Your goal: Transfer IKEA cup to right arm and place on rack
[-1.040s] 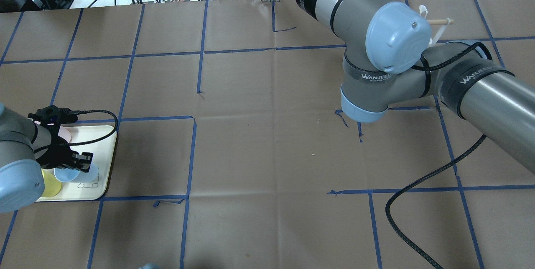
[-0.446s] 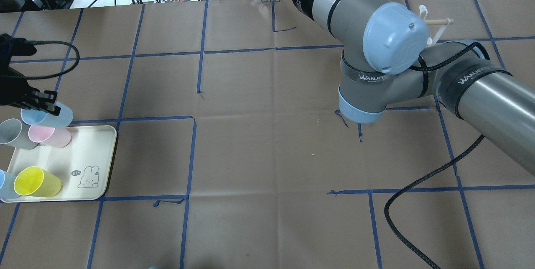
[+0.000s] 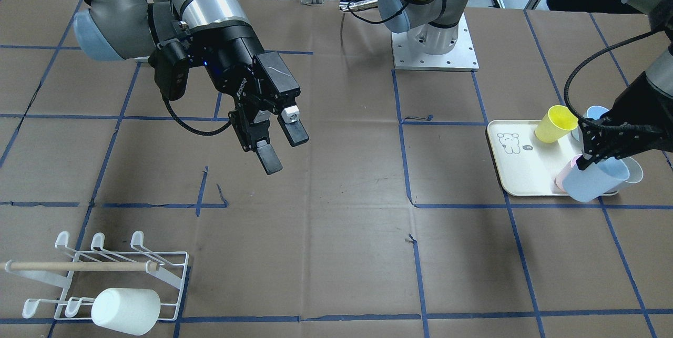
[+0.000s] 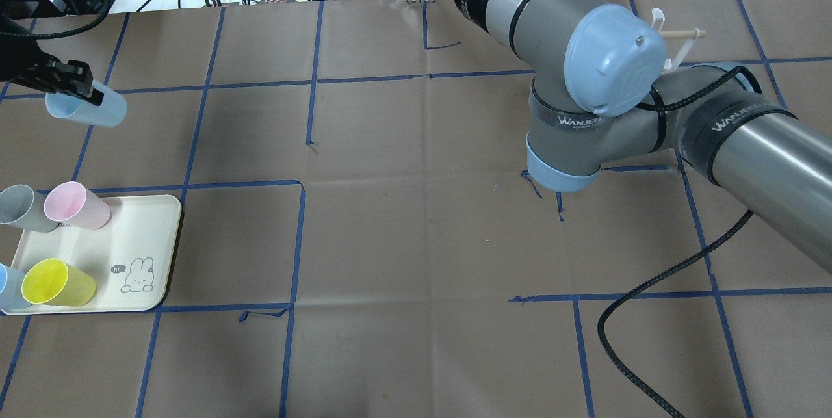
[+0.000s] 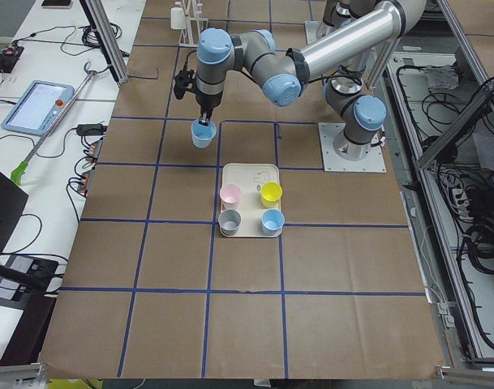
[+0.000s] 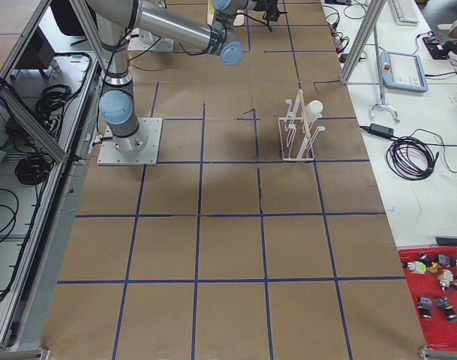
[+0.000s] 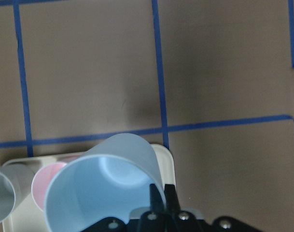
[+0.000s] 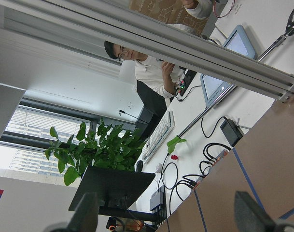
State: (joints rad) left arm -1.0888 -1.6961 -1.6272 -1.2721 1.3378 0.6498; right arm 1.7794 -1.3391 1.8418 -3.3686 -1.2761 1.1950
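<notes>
My left gripper [image 4: 73, 85] is shut on the rim of a light-blue cup [image 4: 89, 110] and holds it in the air beyond the tray's far side. The cup also shows in the front view [image 3: 599, 181], the left side view [image 5: 202, 134] and the left wrist view [image 7: 101, 186], tilted with its mouth toward the camera. My right gripper [image 3: 284, 147] is open and empty, high over the table's middle, far from the cup. The white wire rack [image 3: 100, 269] with its wooden dowel stands at the table's far right corner and carries a white cup [image 3: 126, 310].
A cream tray [image 4: 153, 236] holds a pink cup [image 4: 70, 205], a grey cup [image 4: 23, 208], a yellow cup [image 4: 57, 283] and a second blue cup [image 4: 6, 287]. The right arm's elbow [image 4: 614, 60] hides most of the rack in the overhead view. Cables lie at the back edge.
My left gripper has lifted the light-blue cup off the tray and carried it away from the robot, past the tray's far edge. The right arm has barely moved.
</notes>
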